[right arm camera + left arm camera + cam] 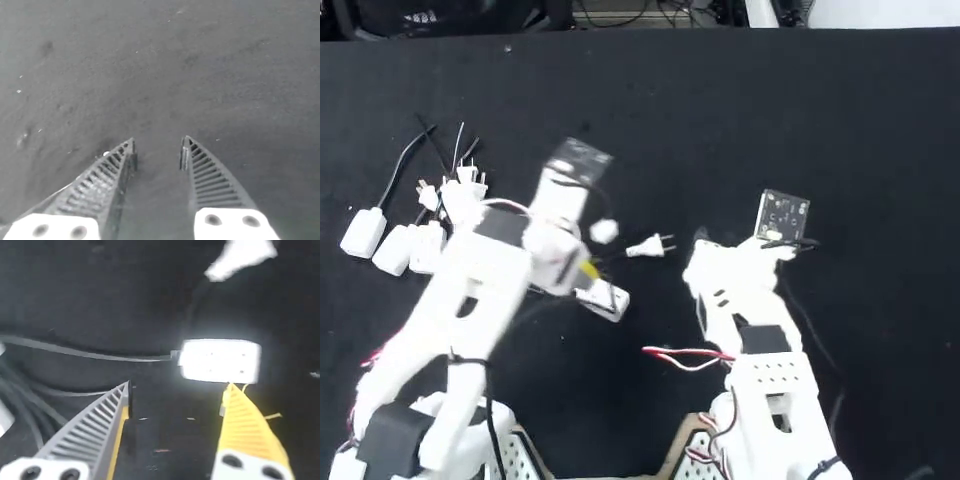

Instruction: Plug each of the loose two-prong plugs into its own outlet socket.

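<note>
A white outlet socket block with a thin black cable lies on the black mat just beyond the fingertips of my left gripper, which is open and holds nothing. From above, that block lies at the tip of the left arm. A loose white two-prong plug lies on the mat between the two arms, prongs pointing right. More white sockets and another plug with black cables are bunched at the far left. My right gripper is open over bare mat.
A black mat covers the whole table. A small round white piece lies near the left arm's wrist. Red and white wires trail beside the right arm's base.
</note>
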`<action>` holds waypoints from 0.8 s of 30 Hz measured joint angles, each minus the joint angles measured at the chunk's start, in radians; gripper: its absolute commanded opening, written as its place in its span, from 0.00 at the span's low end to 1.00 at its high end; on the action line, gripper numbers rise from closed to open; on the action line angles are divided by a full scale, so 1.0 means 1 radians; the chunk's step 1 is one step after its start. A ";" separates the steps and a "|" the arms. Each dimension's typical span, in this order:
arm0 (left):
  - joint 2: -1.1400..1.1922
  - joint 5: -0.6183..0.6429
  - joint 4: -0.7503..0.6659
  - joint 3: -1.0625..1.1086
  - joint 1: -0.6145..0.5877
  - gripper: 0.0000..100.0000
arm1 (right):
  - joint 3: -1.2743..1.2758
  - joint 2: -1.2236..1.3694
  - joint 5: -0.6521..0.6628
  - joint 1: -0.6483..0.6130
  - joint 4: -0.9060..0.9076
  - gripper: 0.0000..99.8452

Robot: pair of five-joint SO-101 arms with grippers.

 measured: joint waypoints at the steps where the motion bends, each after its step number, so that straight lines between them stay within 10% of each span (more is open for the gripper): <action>1: 0.003 -0.003 0.000 0.005 -0.041 0.30 | 0.000 0.000 0.000 -0.026 0.000 0.15; 13: 0.080 0.114 -0.402 0.296 -0.216 0.30 | 0.017 0.000 0.112 -0.219 -0.060 0.21; 24: 0.086 0.285 -0.474 0.336 -0.216 0.30 | -0.117 0.244 0.167 -0.235 -0.060 0.22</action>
